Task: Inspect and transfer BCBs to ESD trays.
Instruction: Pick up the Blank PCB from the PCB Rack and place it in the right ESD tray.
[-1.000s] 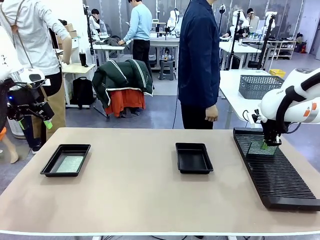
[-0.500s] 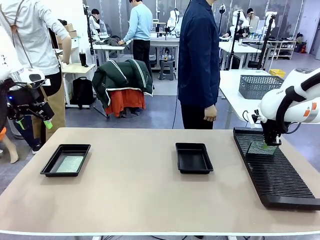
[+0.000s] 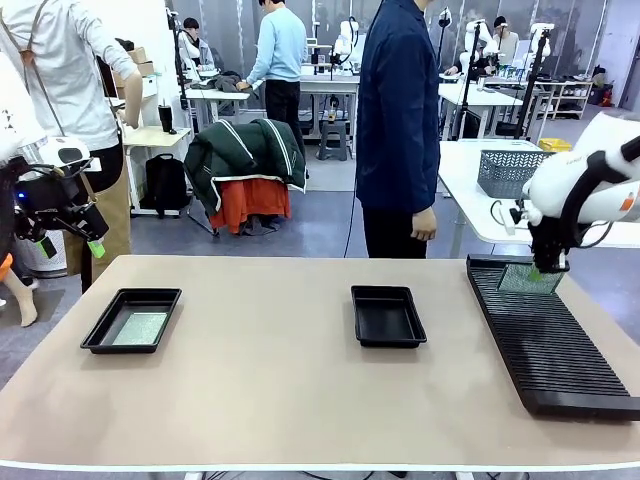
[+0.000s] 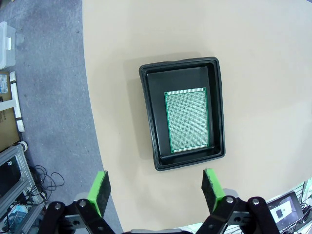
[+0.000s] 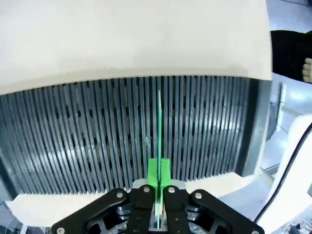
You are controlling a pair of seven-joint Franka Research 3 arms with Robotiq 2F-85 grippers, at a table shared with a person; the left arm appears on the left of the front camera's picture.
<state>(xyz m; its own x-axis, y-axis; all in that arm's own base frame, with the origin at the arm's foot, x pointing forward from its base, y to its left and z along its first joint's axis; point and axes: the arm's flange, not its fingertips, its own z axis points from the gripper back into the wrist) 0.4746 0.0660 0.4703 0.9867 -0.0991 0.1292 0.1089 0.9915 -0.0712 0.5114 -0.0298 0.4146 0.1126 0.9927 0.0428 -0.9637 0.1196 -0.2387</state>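
Observation:
My right gripper is shut on a green BCB and holds it upright just above the far end of the black ribbed rack. The right wrist view has that BCB edge-on between the green pads, over the rack's slots. One black ESD tray at the left holds a BCB; the other tray in the middle has a bare floor. My left gripper hangs open off the table's left edge; its wrist view looks down on the left tray and its BCB.
A person in a dark blue jacket stands at the far side behind the middle tray, a hand hanging down. Another person stands close behind my left arm. A grey basket sits on a white table beyond the rack.
My right gripper has risen with the BCB, lifting it out of the rack's slots. The left arm and both trays have stayed where they were.

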